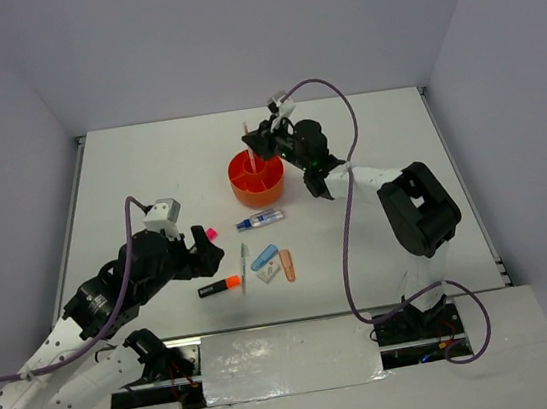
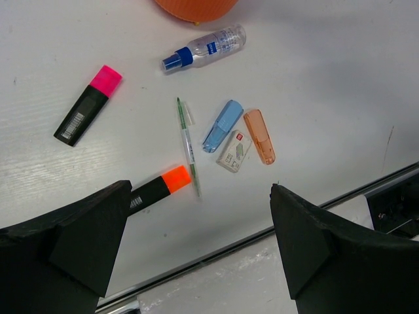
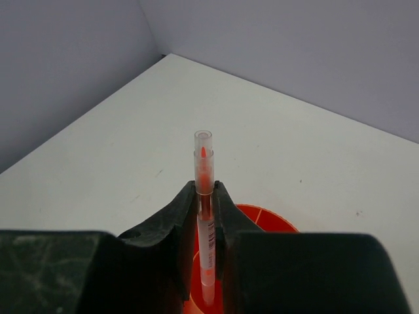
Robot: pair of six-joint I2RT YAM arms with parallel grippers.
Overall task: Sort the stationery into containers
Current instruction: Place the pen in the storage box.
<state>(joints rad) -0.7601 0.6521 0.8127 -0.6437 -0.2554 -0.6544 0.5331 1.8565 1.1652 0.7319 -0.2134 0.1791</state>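
Right pincer (image 3: 205,203): pinched a red-tipped pen (image 3: 203,163) directly above the orange tub (image 3: 268,219).
Held pen's axis: upright, clear cap end up, lower end down toward the tub's middle; contact with the tub could not be told.
Left pincer (image 2: 200,193): spread wide and empty, hovering near-left of the tub.
Clear spray bottle (image 2: 204,47): flat, just near of the tub, lying crosswise, blue end left.
Green pen (image 2: 187,147): nearer still, long axis pointing toward the tub.
Orange-capped highlighter (image 2: 160,186): crosswise, cap touching the green pen.
Blue highlighter (image 2: 223,125), white eraser (image 2: 235,150), salmon highlighter (image 2: 259,135): clustered right of the green pen.
Open room: bare desk (image 1: 147,161) far and left of the tub.
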